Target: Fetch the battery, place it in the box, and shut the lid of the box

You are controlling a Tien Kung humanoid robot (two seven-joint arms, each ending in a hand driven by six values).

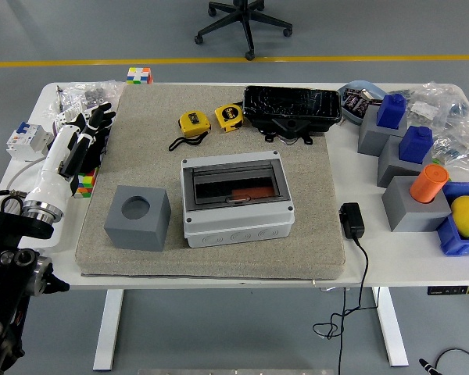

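Observation:
A grey box (236, 222) with a dark see-through lid (233, 186) sits in the middle of the beige mat (219, 109). The lid lies flat, and an orange-red shape (240, 193) shows through it. My left hand (91, 129) hovers over the table's left side, beside the mat's edge and well away from the box. Its black fingers (102, 115) are spread and hold nothing. An orange cylinder (428, 183) stands on a grey block (410, 209) at the right. I cannot tell which object is the battery. My right arm is out of view but for a tip at the bottom right corner.
A grey cube with a round hole (137, 217) sits left of the box. Two yellow tape measures (211, 119) and a black tray (291, 109) lie behind it. A black adapter with cable (352, 220) lies to its right. Blue caps on grey blocks (396, 133) and a colourful cube (84, 183) crowd the sides.

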